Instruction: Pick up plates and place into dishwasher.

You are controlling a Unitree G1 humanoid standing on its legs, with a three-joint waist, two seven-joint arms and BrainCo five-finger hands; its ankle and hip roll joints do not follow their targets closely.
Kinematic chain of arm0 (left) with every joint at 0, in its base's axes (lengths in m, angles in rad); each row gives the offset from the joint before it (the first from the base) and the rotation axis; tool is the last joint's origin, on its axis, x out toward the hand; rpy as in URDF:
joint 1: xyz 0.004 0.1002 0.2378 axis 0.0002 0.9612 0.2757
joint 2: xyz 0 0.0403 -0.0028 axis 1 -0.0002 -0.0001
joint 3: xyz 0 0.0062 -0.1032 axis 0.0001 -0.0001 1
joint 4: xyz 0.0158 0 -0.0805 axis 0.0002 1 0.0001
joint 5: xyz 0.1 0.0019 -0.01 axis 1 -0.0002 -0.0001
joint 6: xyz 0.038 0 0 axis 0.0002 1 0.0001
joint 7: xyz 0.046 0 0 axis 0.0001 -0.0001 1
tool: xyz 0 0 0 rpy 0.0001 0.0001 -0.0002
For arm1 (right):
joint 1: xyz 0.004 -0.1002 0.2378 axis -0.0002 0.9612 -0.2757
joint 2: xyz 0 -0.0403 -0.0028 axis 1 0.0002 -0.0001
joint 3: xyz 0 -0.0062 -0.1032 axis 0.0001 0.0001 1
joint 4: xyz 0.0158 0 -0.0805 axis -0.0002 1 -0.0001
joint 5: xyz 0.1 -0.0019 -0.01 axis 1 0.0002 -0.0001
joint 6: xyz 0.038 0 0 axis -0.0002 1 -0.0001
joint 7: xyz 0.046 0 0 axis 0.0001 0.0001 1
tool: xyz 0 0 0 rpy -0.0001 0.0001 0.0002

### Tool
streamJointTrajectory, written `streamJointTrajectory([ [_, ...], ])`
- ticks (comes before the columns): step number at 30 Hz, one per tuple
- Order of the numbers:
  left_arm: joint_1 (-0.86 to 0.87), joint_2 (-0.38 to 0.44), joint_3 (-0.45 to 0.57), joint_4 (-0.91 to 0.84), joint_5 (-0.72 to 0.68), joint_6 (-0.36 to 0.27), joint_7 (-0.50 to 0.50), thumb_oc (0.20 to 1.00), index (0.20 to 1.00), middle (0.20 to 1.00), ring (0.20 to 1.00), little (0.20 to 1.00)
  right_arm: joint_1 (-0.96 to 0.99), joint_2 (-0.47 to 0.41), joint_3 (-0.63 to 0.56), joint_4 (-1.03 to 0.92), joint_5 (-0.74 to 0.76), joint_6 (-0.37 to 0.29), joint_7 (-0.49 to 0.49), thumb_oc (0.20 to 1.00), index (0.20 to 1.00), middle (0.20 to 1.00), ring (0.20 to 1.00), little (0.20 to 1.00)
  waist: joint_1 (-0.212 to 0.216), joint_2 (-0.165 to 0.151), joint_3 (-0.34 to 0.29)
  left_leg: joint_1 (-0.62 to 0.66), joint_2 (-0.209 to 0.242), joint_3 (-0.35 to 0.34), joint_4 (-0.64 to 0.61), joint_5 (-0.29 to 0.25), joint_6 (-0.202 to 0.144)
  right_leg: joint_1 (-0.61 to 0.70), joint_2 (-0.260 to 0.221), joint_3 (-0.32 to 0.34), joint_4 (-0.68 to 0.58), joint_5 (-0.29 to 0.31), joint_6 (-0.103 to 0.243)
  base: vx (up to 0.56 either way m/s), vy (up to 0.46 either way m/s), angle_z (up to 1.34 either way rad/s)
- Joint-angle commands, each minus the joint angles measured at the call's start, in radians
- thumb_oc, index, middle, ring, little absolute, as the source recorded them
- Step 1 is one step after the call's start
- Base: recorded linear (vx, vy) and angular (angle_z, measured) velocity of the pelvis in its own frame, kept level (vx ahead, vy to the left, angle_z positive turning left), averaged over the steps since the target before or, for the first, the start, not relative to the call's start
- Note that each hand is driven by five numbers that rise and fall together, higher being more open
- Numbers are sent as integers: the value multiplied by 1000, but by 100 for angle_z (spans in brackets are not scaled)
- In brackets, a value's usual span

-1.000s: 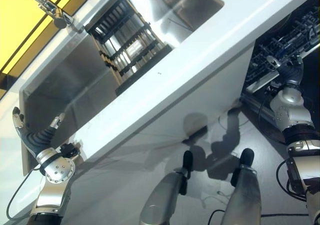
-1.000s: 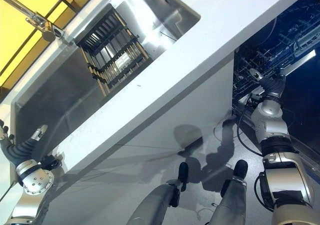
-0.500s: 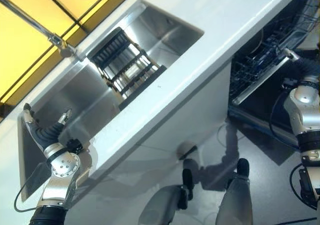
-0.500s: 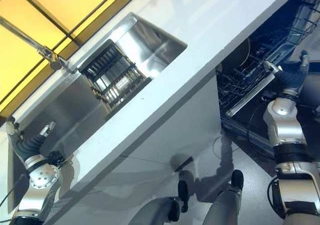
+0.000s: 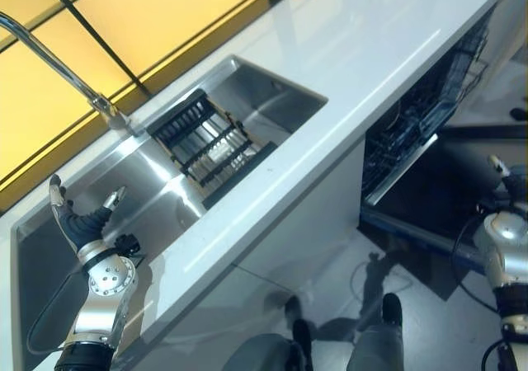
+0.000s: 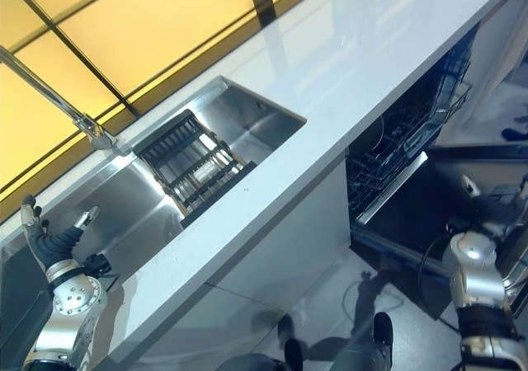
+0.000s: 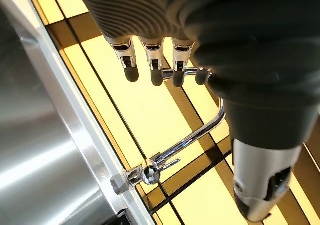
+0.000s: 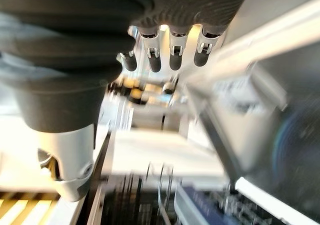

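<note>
Left hand (image 5: 78, 223) spread over sink (image 5: 157, 194); seemingly empty.

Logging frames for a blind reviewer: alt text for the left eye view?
The robot's left hand, fingers open and empty, hangs over a steel sink holding a black dish rack. A white counter runs past to an open dishwasher.

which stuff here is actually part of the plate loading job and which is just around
Part of the job:
- dishwasher rack, pulled out under the counter, a round plate-like shape inside
- dish rack standing in the sink; no plate can be made out in it
- left hand, open above the sink
- right hand, open near the dishwasher

Just around:
- tap
- white counter
</note>
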Motion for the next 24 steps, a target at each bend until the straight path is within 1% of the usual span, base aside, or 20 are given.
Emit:
streamJointTrajectory([
  [1,81,-14,28,12,80,-72,-5,1000,1000,1000,1000,1000,60,-30,-62,-90,-28,-42,-140,1000,1000,1000,1000,1000,-37,12,-87,-83,-43,7,130,-91,51,-118,-31,15,52,65,-28,-11,147,-13],
  [4,95,-38,12,32,97,-99,-11,1000,1000,1000,1000,1000,98,-2,-90,-88,-32,-29,-258,1000,1000,1000,1000,1000,-49,38,-72,-82,-56,17,131,-94,65,-160,-37,22,106,63,-34,-44,150,-9],
  [6,104,-44,11,33,94,-101,-21,1000,1000,1000,1000,1000,115,11,-101,-87,-50,-17,-302,1000,1000,1000,1000,1000,-50,55,-61,-84,-59,29,129,-93,72,-184,-44,11,151,59,-36,-26,128,-32],
  [7,111,-50,14,33,95,-101,-28,1000,1000,1000,1000,1000,120,16,-102,-86,-49,-7,-323,1000,1000,1000,1000,1000,-47,66,-56,-85,-57,42,127,-92,77,-197,-49,-9,181,42,-38,-35,136,-40],
  [8,117,-63,17,35,97,-103,-32,1000,1000,1000,1000,1000,118,18,-100,-81,-52,1,-350,1000,1000,1000,1000,1000,-43,85,-45,-91,-45,61,132,-99,81,-217,-50,-38,230,-9,-46,-118,116,-47],
  [9,112,-69,16,39,97,-114,-28,1000,1000,1000,1000,1000,112,25,-97,-77,-53,-2,-369,1000,1000,1000,1000,1000,-43,93,-36,-109,-44,72,135,-97,82,-236,-49,-49,239,-24,-48,-199,71,-64],
  [11,87,-64,3,46,87,-130,-11,1000,1000,1000,1000,1000,94,28,-89,-60,-22,-28,-399,1000,1000,1000,1000,1000,-51,107,-14,-142,-48,82,133,-94,75,-272,-45,-44,218,-10,-46,-222,22,-58],
  [13,61,-59,-14,49,79,-136,3,1000,1000,1000,1000,1000,75,29,-76,-38,-24,-47,-400,1000,1000,1000,1000,1000,-58,121,3,-163,-54,89,127,-89,71,-299,-39,-30,197,3,-43,-138,42,-15],
  [16,32,-66,-31,46,64,-140,17,1000,1000,1000,1000,1000,38,31,-36,-10,4,-68,-396,1000,1000,1000,1000,1000,-72,157,44,-208,-63,103,124,-78,65,-356,-38,-10,185,13,-39,-99,85,-31],
  [20,11,-67,-49,34,55,-152,49,1000,1000,1000,1000,1000,-2,50,9,10,61,-154,-349,1000,1000,1000,1000,1000,-86,192,106,-283,-66,128,147,-72,63,-439,-30,28,200,14,-41,-85,26,-51],
  [23,-1,-69,-58,24,55,-149,63,1000,1000,1000,1000,1000,-39,78,36,30,107,-244,-313,1000,1000,1000,1000,1000,-91,216,154,-342,-66,140,181,-71,59,-495,-26,50,233,3,-44,-45,-38,-18],
  [24,-2,-63,-64,25,53,-149,65,1000,1000,1000,1000,1000,-59,88,41,41,150,-288,-281,1000,1000,1000,1000,1000,-87,226,156,-371,-65,144,193,-73,58,-522,-26,55,248,-5,-46,-7,-39,-33],
])
